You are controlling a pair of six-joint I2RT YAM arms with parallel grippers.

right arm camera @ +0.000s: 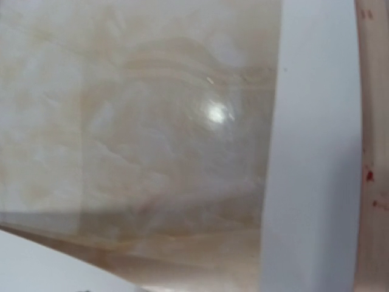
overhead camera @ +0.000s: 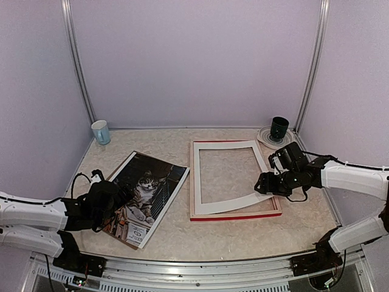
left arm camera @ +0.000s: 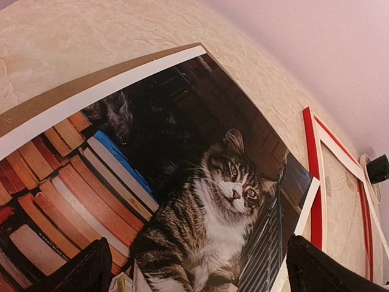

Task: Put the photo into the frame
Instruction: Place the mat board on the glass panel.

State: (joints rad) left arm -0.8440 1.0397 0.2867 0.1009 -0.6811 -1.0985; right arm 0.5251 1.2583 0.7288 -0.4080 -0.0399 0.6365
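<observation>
The photo [overhead camera: 148, 193] of a tabby cat and books lies at an angle on the table's left side; the left wrist view is filled with it [left arm camera: 200, 201]. My left gripper [overhead camera: 119, 199] hovers low over its near part, open, with both dark fingers [left arm camera: 82, 274] spread wide and nothing between them. The red frame [overhead camera: 236, 216] lies face down at centre right. A white mat [overhead camera: 230, 205] sits askew in the frame. My right gripper [overhead camera: 262, 184] is down at the frame's right rail, by the mat. Its fingers do not show in the right wrist view, only the mat [right arm camera: 313, 152] and the pale rail [right arm camera: 372, 121].
A brown backing board [left arm camera: 91, 78] peeks out under the photo's left edge. A light blue cup [overhead camera: 101, 131] stands at the back left. A dark green cup [overhead camera: 279, 128] stands on a white plate [overhead camera: 265, 136] at the back right, just behind the frame.
</observation>
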